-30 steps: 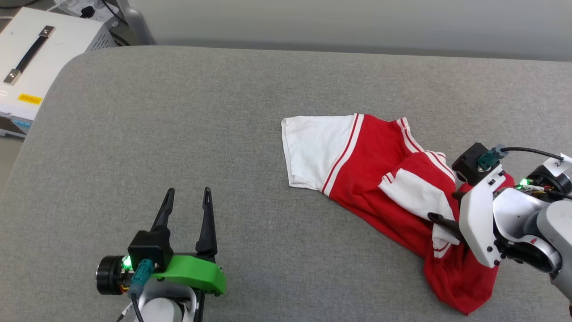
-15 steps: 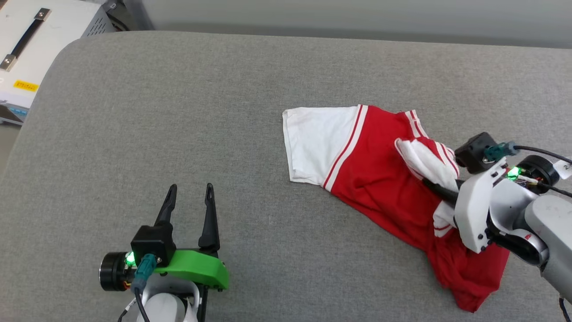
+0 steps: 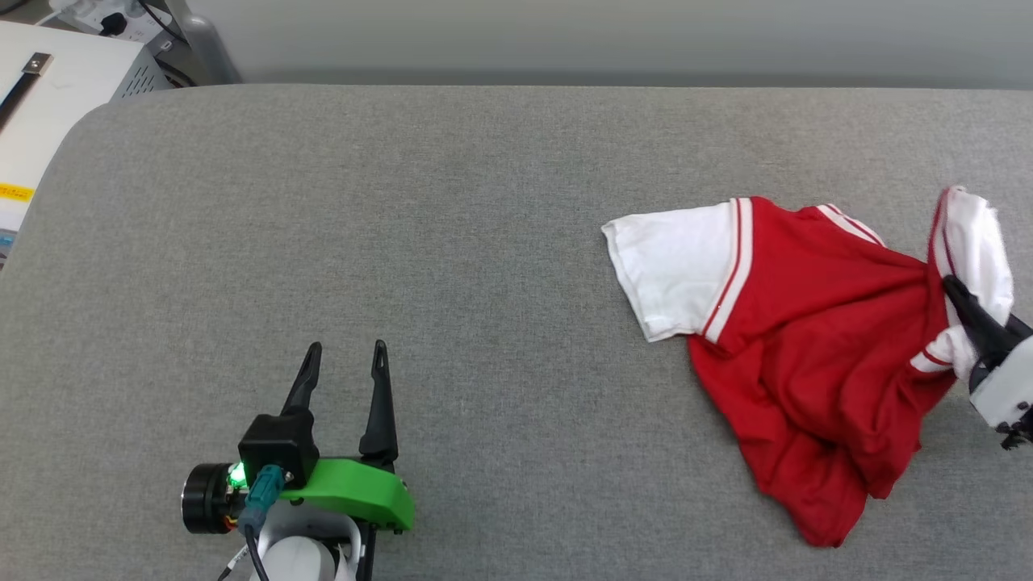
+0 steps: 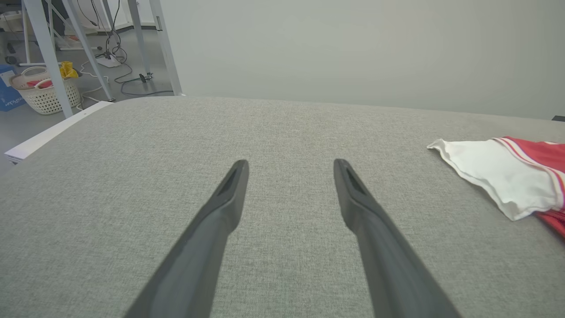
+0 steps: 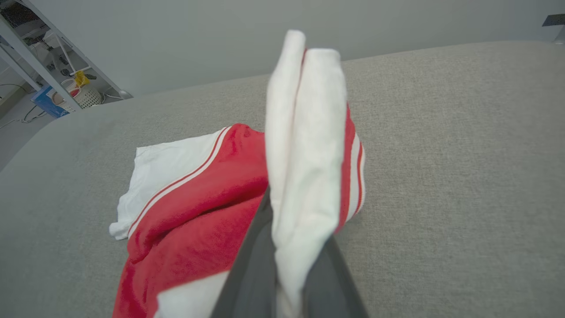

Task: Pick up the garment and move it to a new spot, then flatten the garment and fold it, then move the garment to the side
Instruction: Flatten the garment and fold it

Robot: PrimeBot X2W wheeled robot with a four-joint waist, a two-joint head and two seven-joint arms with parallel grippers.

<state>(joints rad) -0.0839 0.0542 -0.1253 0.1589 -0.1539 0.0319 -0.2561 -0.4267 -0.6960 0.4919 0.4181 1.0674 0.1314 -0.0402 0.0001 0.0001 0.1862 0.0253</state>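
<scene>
The garment (image 3: 807, 347), a red shirt with white sleeves and striped trim, lies crumpled on the right side of the grey padded table (image 3: 403, 226). One white sleeve (image 3: 678, 270) lies flat, pointing left. My right gripper (image 3: 964, 303) sits at the view's right edge, shut on the other white sleeve (image 3: 980, 242) and holding it up off the table. In the right wrist view that sleeve (image 5: 304, 132) stands folded between the right gripper's (image 5: 295, 221) fingers, with the red body (image 5: 198, 221) trailing below. My left gripper (image 3: 343, 355) (image 4: 291, 165) rests open and empty at lower left, far from the garment (image 4: 499, 172).
A white equipment case (image 3: 48, 89) with a black handle stands off the table's far left corner. Metal frame legs (image 4: 163, 48) and a laundry basket (image 4: 44, 90) stand on the floor beyond. The table's far edge meets a plain grey wall.
My right gripper closed on the white sleeve, lifted it and dragged the garment to the right. The head camera also shifted. The left gripper stayed still and open.
</scene>
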